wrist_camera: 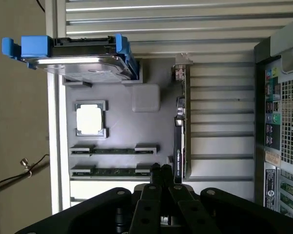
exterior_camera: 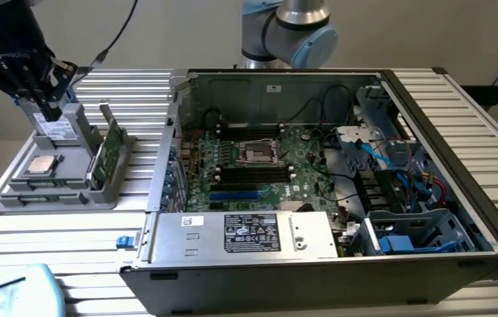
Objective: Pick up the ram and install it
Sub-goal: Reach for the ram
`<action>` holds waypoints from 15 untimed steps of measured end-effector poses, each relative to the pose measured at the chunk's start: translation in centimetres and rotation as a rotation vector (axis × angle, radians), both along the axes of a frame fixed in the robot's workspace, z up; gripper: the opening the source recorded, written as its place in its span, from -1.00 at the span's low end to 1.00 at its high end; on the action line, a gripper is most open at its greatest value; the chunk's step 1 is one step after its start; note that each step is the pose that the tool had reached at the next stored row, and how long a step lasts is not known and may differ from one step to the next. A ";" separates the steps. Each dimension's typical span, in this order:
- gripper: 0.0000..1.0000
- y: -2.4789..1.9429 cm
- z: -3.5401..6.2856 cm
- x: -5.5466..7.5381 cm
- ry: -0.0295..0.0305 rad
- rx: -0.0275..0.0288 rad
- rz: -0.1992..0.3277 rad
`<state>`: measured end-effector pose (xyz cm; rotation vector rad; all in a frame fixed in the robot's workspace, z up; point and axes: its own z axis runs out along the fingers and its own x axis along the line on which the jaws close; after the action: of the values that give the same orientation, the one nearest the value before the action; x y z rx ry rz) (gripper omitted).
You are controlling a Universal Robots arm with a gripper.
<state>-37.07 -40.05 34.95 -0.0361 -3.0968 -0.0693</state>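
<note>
The open computer case (exterior_camera: 320, 284) stood at the near edge of the bench (exterior_camera: 55, 244). Its power supply (exterior_camera: 249, 234) was closest, with the motherboard (exterior_camera: 311, 165) beyond. The black memory slots (exterior_camera: 253, 175) beside the processor socket (exterior_camera: 258, 152) looked unfilled as far as could be judged, so no install had been made.

Beside the case, along the bench edge on the exterior view's left, sat the grey parts tray (exterior_camera: 20, 201). The ram stood on edge in the tray's near end as two thin sticks side by side. These were the outer ram stick (wrist_camera: 114, 171) and the inner ram stick (wrist_camera: 114, 150), each held by small clips at its ends. Past them sat the square processor chip (wrist_camera: 90, 119). The hard drive (wrist_camera: 78, 58), in its blue bracket, was at the tray's far end. The graphics card (wrist_camera: 179, 136) stood on edge along the tray's case-side rim, just beside the sticks' ends.

The gripper (exterior_camera: 49, 113) hung above the tray, apart from everything in it. In the wrist view its fingers appeared pressed together with nothing between them.

The work seemed to be at the approach before the pick, with neither stick touched. A grasp would call for the jaws to part and line up across a stick's narrow width. It would also need a straight descent between the clips, and the upright card close by left little room on that side.
</note>
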 end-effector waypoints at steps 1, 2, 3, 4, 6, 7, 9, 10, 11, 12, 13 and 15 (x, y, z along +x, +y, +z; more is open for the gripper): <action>-0.79 -0.03 -0.06 -0.1 0.0008 0.0000 0.003; -0.79 -0.06 -0.11 -0.3 0.0016 0.0000 0.005; -0.79 -0.10 -0.16 -0.4 0.0024 0.0000 0.007; -0.79 -0.13 -0.20 -0.5 0.0031 0.0000 0.010; -0.79 -0.20 -0.30 -0.8 0.0044 0.0000 0.015; -0.79 -0.23 -0.35 -0.9 0.0049 0.0000 0.017; -0.79 -0.32 -0.45 -1.2 0.0057 0.0001 0.022; -0.79 -0.38 -0.50 -1.3 0.0064 0.0000 0.024; -0.79 -0.45 -0.55 -1.4 0.0068 0.0000 0.027; -0.79 -0.51 -0.61 -1.5 0.0073 -0.0001 0.028; -0.79 -0.57 -0.66 -1.6 0.0076 0.0000 0.031; -0.79 -0.70 -0.77 -1.9 0.0085 -0.0001 0.034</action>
<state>-38.96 -40.75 34.18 0.0169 -3.0877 -0.0676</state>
